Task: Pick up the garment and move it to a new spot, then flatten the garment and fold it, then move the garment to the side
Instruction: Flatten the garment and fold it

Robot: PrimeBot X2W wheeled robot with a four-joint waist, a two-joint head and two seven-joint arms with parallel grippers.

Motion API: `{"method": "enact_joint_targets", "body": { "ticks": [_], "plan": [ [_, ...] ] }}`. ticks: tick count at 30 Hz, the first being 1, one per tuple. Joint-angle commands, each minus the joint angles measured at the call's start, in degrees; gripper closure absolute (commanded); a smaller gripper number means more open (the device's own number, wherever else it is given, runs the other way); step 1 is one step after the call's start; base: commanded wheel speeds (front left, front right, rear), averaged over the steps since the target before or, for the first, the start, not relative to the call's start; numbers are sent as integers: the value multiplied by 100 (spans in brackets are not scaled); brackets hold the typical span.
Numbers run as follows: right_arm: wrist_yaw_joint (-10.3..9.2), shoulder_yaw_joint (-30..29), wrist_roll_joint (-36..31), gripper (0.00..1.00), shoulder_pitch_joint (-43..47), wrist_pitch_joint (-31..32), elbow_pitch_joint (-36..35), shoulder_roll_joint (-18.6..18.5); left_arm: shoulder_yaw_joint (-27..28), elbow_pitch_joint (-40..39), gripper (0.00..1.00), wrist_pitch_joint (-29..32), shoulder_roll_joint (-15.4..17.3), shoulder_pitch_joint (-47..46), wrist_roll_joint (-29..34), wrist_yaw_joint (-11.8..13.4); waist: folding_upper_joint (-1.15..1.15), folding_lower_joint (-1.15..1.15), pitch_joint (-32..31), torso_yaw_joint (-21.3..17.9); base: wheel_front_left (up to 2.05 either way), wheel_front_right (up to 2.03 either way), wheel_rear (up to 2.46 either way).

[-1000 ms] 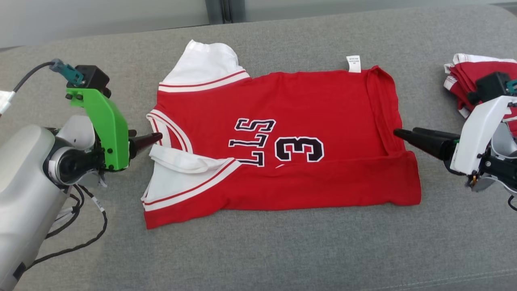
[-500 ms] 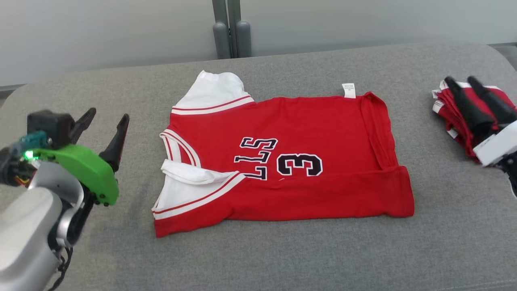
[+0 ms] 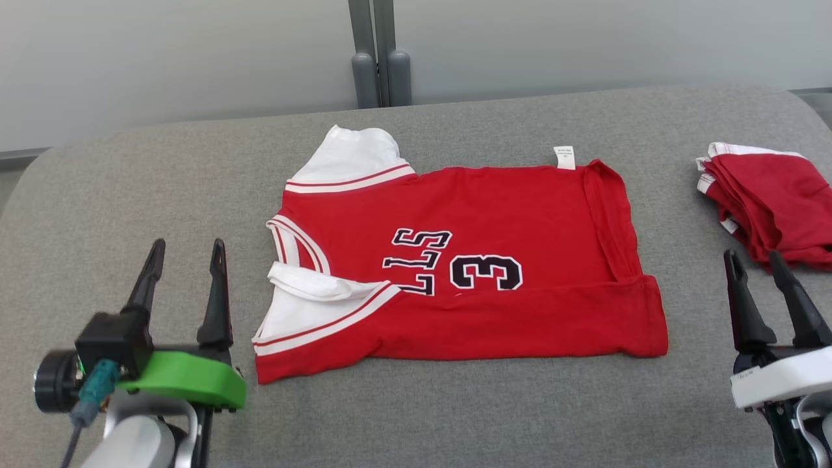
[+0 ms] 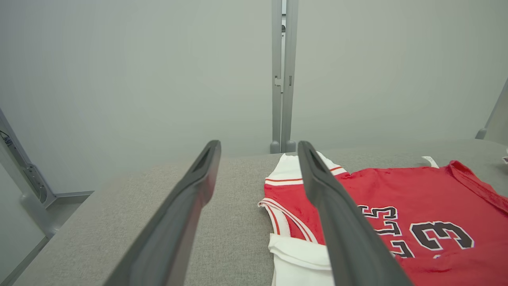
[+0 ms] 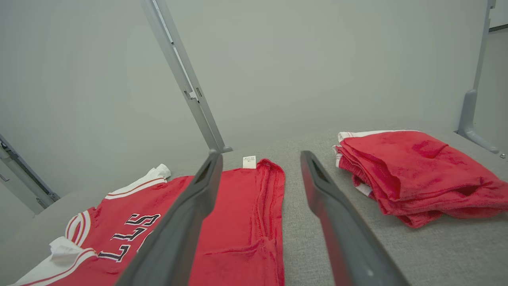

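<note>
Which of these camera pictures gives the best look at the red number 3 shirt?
The head view: the whole red shirt lies in view, seen from above. The left wrist view shows its collar end, cut by the picture's edge and a finger; the right wrist view shows its hem end, partly behind a finger.

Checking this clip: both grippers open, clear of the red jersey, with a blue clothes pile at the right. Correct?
No: the clothes pile is red, as the head view shows. The left gripper and right gripper are open, clear of the jersey.
</note>
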Motion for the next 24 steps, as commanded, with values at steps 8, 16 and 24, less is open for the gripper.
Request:
{"method": "enact_joint_targets", "body": {
  "ticks": [8, 16, 24],
  "plan": [
    [2, -16, -374, 0, 595, -13, 176, 388, 1019, -47, 0, -19, -942, 1334, 877, -389, 0, 0, -111, -14, 0, 0, 0],
    [2, 133, -474, 0, 397, 32, 579, 292, 1367, 505, 0, -15, -1349, 1510, 1188, -1076, 0, 0, -115, 55, 0, 0, 0],
    [2, 231, -146, 0, -119, 921, 1373, 296, 1198, 1384, 0, 659, -1399, 1038, 790, -1492, 0, 0, 88, 83, 0, 0, 0]
  ]
}}
